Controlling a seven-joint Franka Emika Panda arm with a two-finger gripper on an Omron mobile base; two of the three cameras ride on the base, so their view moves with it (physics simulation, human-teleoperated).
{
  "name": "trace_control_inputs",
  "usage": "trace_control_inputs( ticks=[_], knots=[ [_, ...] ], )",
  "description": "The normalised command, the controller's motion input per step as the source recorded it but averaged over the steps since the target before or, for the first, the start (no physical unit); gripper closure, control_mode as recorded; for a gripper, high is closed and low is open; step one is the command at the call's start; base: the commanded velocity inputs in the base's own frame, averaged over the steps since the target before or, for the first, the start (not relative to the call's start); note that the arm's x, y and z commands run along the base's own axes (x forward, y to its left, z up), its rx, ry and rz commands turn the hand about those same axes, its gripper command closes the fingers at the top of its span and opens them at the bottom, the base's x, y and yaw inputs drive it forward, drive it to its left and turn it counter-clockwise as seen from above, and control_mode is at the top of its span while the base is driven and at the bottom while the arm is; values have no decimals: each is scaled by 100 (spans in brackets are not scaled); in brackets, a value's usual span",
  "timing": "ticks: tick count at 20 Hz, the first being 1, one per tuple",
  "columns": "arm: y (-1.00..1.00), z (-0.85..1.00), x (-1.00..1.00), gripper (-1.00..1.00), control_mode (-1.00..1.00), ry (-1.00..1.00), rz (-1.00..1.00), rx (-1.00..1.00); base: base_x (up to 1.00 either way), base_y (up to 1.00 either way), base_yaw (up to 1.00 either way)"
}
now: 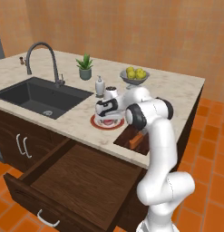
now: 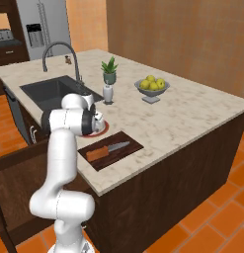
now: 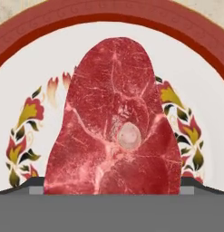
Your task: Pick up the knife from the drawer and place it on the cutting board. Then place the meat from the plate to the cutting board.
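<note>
The red-pink meat (image 3: 115, 122) lies on the white plate (image 3: 195, 77) with the red-brown rim, close under the hand camera. My gripper (image 3: 111, 188) is open, with one dark fingertip (image 3: 36, 185) on each side of the meat's near end. From the left base view, the hand hangs low over the plate (image 1: 114, 126). The knife (image 2: 101, 153), with its orange-brown handle, rests on the cutting board (image 2: 111, 149) beside the plate (image 2: 103, 130). The drawer (image 1: 81, 181) stands pulled out and holds nothing.
A grey bowl of yellow fruit (image 1: 134, 75), a potted plant (image 1: 85, 67) and a small white bottle (image 1: 99, 85) stand behind the plate. The dark sink (image 1: 41, 96) with its tap lies to the left. The open drawer juts into the floor space below the counter edge.
</note>
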Motion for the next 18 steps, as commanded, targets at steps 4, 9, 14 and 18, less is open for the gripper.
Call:
trace_control_inputs(
  ticks=[4, 9, 14, 18],
  knots=[
    [5, -7, 40, 100, -100, 0, 2, -1, 0, 0, 0],
    [0, 2, -6, 100, -100, -2, 1, 0, 0, 0, 0],
    [-14, 23, -90, 100, -100, -9, 0, 1, 0, 0, 0],
    [-72, 0, -91, 100, -100, 0, -13, 6, 0, 0, 0]
  ],
)
